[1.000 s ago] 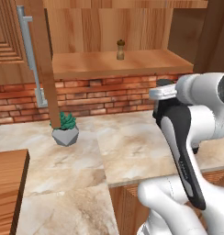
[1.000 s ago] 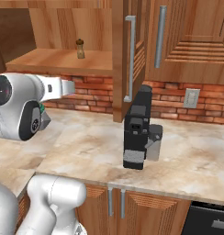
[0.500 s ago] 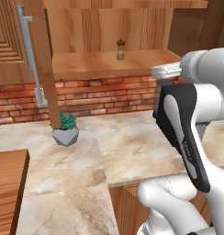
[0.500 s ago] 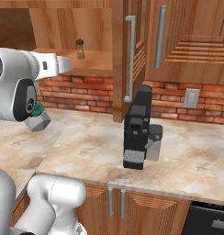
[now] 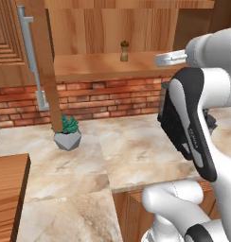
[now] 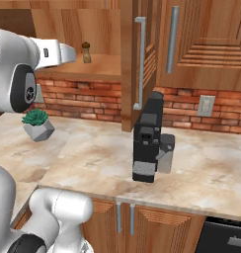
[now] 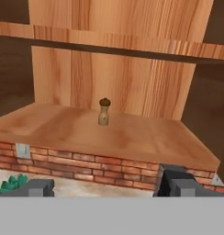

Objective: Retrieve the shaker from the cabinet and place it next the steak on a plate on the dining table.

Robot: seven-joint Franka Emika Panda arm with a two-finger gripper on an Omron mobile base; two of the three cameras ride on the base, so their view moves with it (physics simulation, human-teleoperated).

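The shaker (image 7: 104, 111), a small tan mill with a dark knob, stands upright on the shelf of the open cabinet (image 7: 132, 137). It sits mid-shelf in both base views (image 5: 124, 51) (image 6: 86, 52). My gripper (image 7: 107, 188) is open and holds nothing. It faces the shaker from in front of the shelf's edge, well short of it. From the right base camera the gripper (image 6: 72, 53) is level with the shelf, just left of the shaker. The cabinet door (image 5: 43, 61) hangs open, its silver bar handle (image 5: 28, 56) showing. The steak, the plate and the dining table are out of view.
A potted succulent (image 5: 66, 133) sits on the marble counter (image 5: 136, 151) below the shelf, near the brick wall (image 5: 103, 99). A black coffee machine (image 6: 149, 138) stands on the counter to the right. Closed cabinet doors (image 6: 206, 44) lie right of the open one.
The hand has risen from below the shelf to shelf height. Its jaws have stayed open. The shaker has not moved.
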